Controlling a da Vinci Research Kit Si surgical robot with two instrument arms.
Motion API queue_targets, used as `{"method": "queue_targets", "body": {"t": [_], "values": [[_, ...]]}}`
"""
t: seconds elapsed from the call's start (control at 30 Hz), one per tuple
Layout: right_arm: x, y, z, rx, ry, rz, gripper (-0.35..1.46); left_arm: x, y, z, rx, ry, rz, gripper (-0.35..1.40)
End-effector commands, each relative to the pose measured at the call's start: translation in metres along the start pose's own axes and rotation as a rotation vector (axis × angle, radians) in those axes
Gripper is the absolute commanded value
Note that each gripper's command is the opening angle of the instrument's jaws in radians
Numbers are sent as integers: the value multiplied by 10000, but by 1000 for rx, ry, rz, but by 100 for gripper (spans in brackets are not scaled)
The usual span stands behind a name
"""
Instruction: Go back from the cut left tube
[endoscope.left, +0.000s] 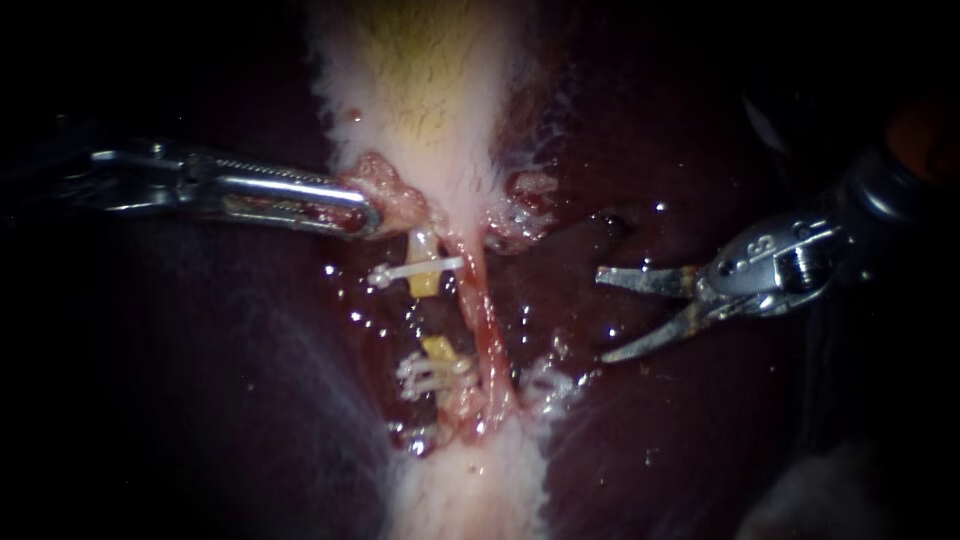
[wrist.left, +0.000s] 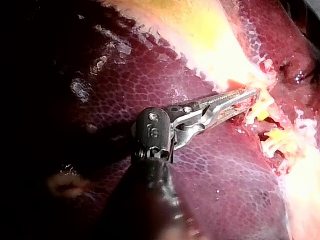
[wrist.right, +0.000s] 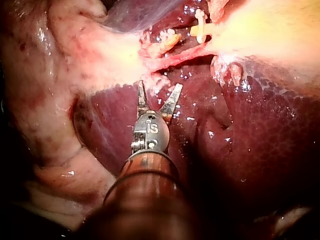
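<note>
The left tube is cut in two. Its upper stub carries a white clip; its lower stub carries white clips. The pink right tube runs whole beside them. My right instrument hovers over the liver to the right of both tubes, its two blades open and touching nothing. In the right wrist view the blades stand short of the stubs. My left instrument holds pink tissue at the gallbladder's neck just above the upper stub, jaws shut on it.
Dark red liver lies on both sides of the pale strip of tissue that runs down the middle. Ragged whitish tissue sits to the right of the tubes. Wet glints dot the bed around the clips.
</note>
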Motion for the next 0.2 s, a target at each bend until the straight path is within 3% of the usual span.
{"method": "queue_targets", "body": {"t": [0.03,0.2], "values": [[0,0,0,0,0,0,145,0,0,0,0,0,0,-35],[0,0,0,0,0,0,145,0,0,0,0,0,0,-35]]}}
